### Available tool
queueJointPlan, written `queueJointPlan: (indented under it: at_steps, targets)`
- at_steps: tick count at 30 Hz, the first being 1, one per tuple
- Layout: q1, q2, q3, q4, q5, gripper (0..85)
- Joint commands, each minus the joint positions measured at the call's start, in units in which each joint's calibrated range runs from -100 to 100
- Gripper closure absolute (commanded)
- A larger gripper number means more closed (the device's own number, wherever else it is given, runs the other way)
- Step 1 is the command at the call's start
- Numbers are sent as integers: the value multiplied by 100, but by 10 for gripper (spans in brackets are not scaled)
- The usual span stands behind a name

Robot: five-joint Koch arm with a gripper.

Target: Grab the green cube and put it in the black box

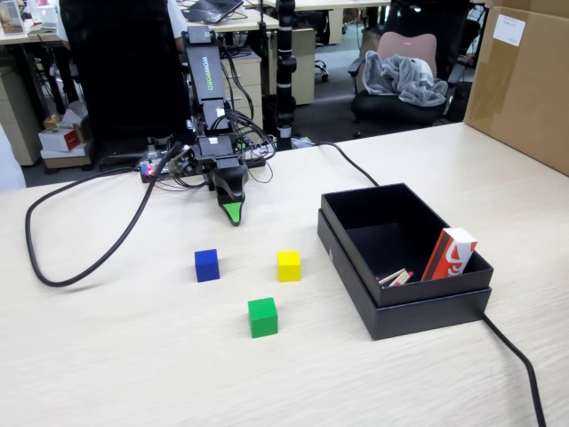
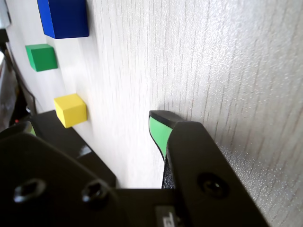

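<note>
The green cube [image 1: 262,317] sits on the pale wooden table, in front of the blue cube [image 1: 206,265] and the yellow cube [image 1: 288,265]. The wrist view shows the green cube [image 2: 41,57] at the left edge, between the blue cube [image 2: 64,18] and the yellow cube [image 2: 70,109]. The black box [image 1: 356,258] stands to the right of the cubes. My gripper [image 1: 233,213] points down at the table behind the cubes, well short of the green cube. It is open and empty; in the wrist view the gripper [image 2: 94,129] shows bare table beside one green-faced fingertip [image 2: 158,130].
Inside the black box lean a red-and-white packet [image 1: 449,253] and small sticks [image 1: 394,277]. A brown carton [image 1: 524,80] stands at the back right. One thick black cable [image 1: 71,240] loops on the left, another cable [image 1: 520,365] runs off past the box.
</note>
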Motion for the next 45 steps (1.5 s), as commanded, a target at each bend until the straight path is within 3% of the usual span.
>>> queueJointPlan:
  at_steps: [1, 9, 17, 21, 27, 36, 45]
  targets:
    - [0, 12, 43, -101, 0, 380]
    - [0, -171, 1965, -2900, 469, 380]
    - [-5, 815, 4467, -4317, 527, 379]
    - [15, 2525, 6670, -5440, 518, 382]
    - [-10, 5646, 9997, -6866, 274, 382]
    - [-142, 8802, 11992, -6874, 200, 380]
    - [-127, 10833, 13560, -6848, 215, 379]
